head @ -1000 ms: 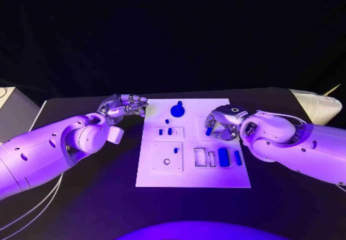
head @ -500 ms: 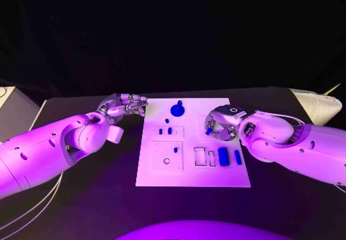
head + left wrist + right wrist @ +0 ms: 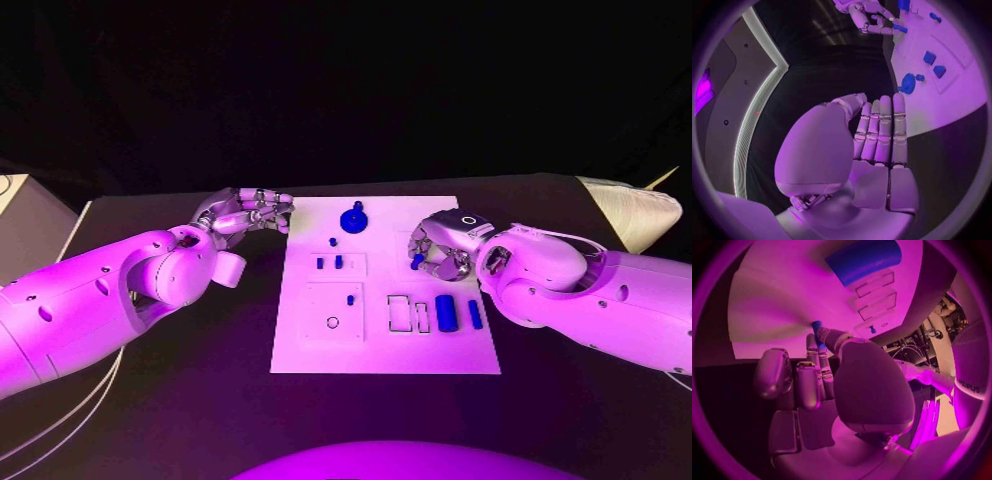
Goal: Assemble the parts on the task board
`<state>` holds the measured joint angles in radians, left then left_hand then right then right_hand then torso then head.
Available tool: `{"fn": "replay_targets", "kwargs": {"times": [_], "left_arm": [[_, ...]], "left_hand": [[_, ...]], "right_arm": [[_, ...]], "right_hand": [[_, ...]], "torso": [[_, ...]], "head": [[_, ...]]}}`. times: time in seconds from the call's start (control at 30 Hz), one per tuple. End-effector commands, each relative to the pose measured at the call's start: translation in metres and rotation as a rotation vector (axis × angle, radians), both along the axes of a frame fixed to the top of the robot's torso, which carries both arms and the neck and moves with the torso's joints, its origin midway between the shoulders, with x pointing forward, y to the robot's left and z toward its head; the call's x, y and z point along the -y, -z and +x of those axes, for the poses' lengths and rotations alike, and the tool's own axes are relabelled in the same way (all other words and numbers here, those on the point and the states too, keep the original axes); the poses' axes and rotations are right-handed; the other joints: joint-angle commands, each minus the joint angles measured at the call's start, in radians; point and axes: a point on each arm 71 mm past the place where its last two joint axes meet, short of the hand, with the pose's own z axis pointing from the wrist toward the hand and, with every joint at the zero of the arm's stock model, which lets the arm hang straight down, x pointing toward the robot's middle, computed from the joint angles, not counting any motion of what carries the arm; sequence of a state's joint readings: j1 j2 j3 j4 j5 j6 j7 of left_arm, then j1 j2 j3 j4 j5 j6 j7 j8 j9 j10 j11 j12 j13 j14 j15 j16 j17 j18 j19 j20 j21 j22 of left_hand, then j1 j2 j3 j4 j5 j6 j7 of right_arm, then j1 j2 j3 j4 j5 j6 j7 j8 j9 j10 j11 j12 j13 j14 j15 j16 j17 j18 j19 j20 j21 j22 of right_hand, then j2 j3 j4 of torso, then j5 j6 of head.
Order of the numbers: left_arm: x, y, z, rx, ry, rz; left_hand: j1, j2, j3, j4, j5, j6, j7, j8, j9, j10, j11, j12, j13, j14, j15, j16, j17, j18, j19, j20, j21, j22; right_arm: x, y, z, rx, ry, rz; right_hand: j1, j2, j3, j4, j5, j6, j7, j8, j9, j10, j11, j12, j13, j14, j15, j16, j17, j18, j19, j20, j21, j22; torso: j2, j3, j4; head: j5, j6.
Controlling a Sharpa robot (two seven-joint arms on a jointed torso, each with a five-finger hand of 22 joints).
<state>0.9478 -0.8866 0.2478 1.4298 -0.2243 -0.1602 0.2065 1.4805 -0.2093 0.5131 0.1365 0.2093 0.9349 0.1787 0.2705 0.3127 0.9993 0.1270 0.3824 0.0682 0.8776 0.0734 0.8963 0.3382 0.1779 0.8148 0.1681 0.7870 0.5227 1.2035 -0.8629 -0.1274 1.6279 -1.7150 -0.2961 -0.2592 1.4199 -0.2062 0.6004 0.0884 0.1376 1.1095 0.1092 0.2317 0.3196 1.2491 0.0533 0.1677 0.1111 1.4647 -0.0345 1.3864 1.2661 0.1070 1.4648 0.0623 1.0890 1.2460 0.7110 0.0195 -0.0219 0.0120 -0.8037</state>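
The right hand (image 3: 441, 252) sits over the right part of the board (image 3: 387, 355), fingers curled round a small blue peg (image 3: 417, 262) that it pinches at its fingertips; the right wrist view shows the same peg (image 3: 817, 326) sticking out beyond the fingers (image 3: 821, 360), its tip at or just above the white surface, and whether it touches I cannot tell. From that hand the open work lies toward the robot: two empty rectangular slots (image 3: 400, 313) sit nearer the body, with two blue bars (image 3: 447, 313) just beside them on the right. To the hand's left lie a pair of short blue pieces (image 3: 330, 263) in a small frame, and farther away the round blue knob (image 3: 355, 219) near the board's far edge. The peg looks to stand roughly upright in the grip, so I judge the coming move turns on bringing it straight down into whatever seat lies beneath it; that seat is hidden under the hand. The left hand (image 3: 248, 212) rests off the board's far left corner, fingers nearly straight and holding nothing, as the left wrist view (image 3: 870, 145) also shows, and is well apart from the peg, so the right hand is the nearer by far.
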Motion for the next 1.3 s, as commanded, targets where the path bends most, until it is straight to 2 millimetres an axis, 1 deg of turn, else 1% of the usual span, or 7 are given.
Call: {"fn": "replay_targets", "kwargs": {"times": [0.03, 0.4, 0.63, 0.77, 1.0, 1.13, 1.3], "left_arm": [[0.001, -0.001, 0.0, 0.006, 0.008, -0.008], [0.002, 0.0, 0.001, 0.003, 0.007, -0.008], [0.004, 0.001, 0.002, 0.003, 0.01, -0.01], [0.006, 0.001, 0.002, 0.003, 0.012, -0.013], [0.008, 0.001, 0.002, 0.003, 0.016, -0.016], [0.009, 0.001, 0.002, 0.003, 0.017, -0.017], [0.01, 0.001, 0.001, 0.003, 0.019, -0.018]], "left_hand": [[0.004, 0.003, -0.004, -0.001, 0.006, 0.0, 0.005, -0.006, -0.001, 0.008, 0.003, -0.004, 0.001, 0.004, 0.0, -0.004, 0.001, 0.004, 0.009, 0.0, -0.006, 0.0], [0.005, 0.003, -0.004, -0.001, 0.006, 0.0, 0.005, -0.006, -0.001, 0.008, 0.002, -0.005, 0.001, 0.004, 0.0, -0.004, 0.001, 0.004, 0.009, 0.0, -0.005, 0.0], [0.005, 0.003, -0.004, -0.001, 0.006, 0.0, 0.005, -0.006, -0.001, 0.008, 0.002, -0.005, 0.001, 0.004, 0.0, -0.004, 0.001, 0.004, 0.009, 0.0, -0.005, 0.0], [0.005, 0.003, -0.004, -0.001, 0.006, 0.0, 0.005, -0.006, -0.001, 0.008, 0.002, -0.005, 0.001, 0.004, 0.0, -0.004, 0.001, 0.004, 0.009, 0.0, -0.005, 0.0], [0.005, 0.003, -0.004, -0.001, 0.006, 0.0, 0.005, -0.006, -0.001, 0.008, 0.002, -0.005, 0.001, 0.004, 0.0, -0.004, 0.001, 0.004, 0.009, 0.0, -0.005, 0.0], [0.007, 0.004, -0.004, -0.003, 0.006, 0.002, 0.005, -0.007, 0.0, 0.009, 0.002, -0.007, 0.001, 0.004, 0.0, -0.005, 0.002, 0.004, 0.009, 0.0, -0.005, 0.001], [0.007, 0.004, -0.004, -0.003, 0.006, 0.002, 0.005, -0.007, 0.0, 0.009, 0.002, -0.007, 0.001, 0.004, 0.0, -0.005, 0.002, 0.004, 0.009, 0.0, -0.005, 0.001]], "right_arm": [[0.002, -0.005, -0.002, -0.014, 0.049, 0.091], [-0.002, -0.031, -0.017, -0.033, 0.036, 0.199], [-0.026, -0.038, -0.031, -0.034, -0.042, 0.237], [-0.049, -0.032, -0.04, -0.032, -0.114, 0.233], [-0.085, -0.015, -0.054, -0.034, -0.221, 0.214], [-0.098, -0.006, -0.059, -0.039, -0.257, 0.2], [-0.109, 0.002, -0.064, -0.046, -0.284, 0.187]], "right_hand": [[0.009, 0.027, 0.008, -0.001, 0.004, 0.002, 0.001, 0.009, 0.032, 0.023, -0.013, -0.004, 0.003, 0.048, -0.007, 0.007, 0.0, -0.017, 0.028, -0.008, 0.004, 0.002], [0.009, 0.027, 0.011, -0.004, 0.005, 0.002, 0.001, 0.011, 0.034, 0.025, -0.013, -0.005, 0.004, 0.048, -0.007, 0.008, 0.002, -0.017, 0.028, -0.009, 0.006, 0.004], [0.008, 0.026, 0.014, -0.008, 0.007, 0.002, 0.001, 0.013, 0.037, 0.027, -0.013, -0.007, 0.006, 0.049, -0.007, 0.009, 0.003, -0.017, 0.028, -0.009, 0.006, 0.004], [0.008, 0.026, 0.014, -0.008, 0.007, 0.002, 0.001, 0.013, 0.037, 0.027, -0.013, -0.007, 0.006, 0.049, -0.007, 0.009, 0.003, -0.017, 0.028, -0.009, 0.006, 0.004], [0.008, 0.026, 0.016, -0.012, 0.008, 0.001, 0.002, 0.014, 0.039, 0.027, -0.013, -0.008, 0.007, 0.048, -0.007, 0.008, 0.002, -0.017, 0.028, -0.009, 0.006, 0.005], [0.008, 0.026, 0.017, -0.013, 0.009, 0.001, 0.002, 0.014, 0.039, 0.027, -0.013, -0.009, 0.007, 0.048, -0.007, 0.009, 0.002, -0.017, 0.028, -0.009, 0.006, 0.005], [0.008, 0.026, 0.018, -0.014, 0.009, 0.0, 0.002, 0.014, 0.04, 0.028, -0.013, -0.01, 0.008, 0.049, -0.007, 0.009, 0.003, -0.018, 0.028, -0.009, 0.007, 0.005]], "torso": [[-0.001, 0.0001, -0.0004], [-0.002, -0.0003, -0.0005], [-0.002, 0.0005, -0.0018], [-0.002, -0.0005, -0.0021], [0.001, -0.0005, 0.0021], [0.0, -0.0021, 0.0008], [0.0, -0.0014, 0.0001]], "head": [[0.001, 0.002], [0.003, 0.003], [0.012, 0.001], [0.016, 0.001], [0.021, -0.002], [0.025, -0.006], [0.029, -0.009]]}}
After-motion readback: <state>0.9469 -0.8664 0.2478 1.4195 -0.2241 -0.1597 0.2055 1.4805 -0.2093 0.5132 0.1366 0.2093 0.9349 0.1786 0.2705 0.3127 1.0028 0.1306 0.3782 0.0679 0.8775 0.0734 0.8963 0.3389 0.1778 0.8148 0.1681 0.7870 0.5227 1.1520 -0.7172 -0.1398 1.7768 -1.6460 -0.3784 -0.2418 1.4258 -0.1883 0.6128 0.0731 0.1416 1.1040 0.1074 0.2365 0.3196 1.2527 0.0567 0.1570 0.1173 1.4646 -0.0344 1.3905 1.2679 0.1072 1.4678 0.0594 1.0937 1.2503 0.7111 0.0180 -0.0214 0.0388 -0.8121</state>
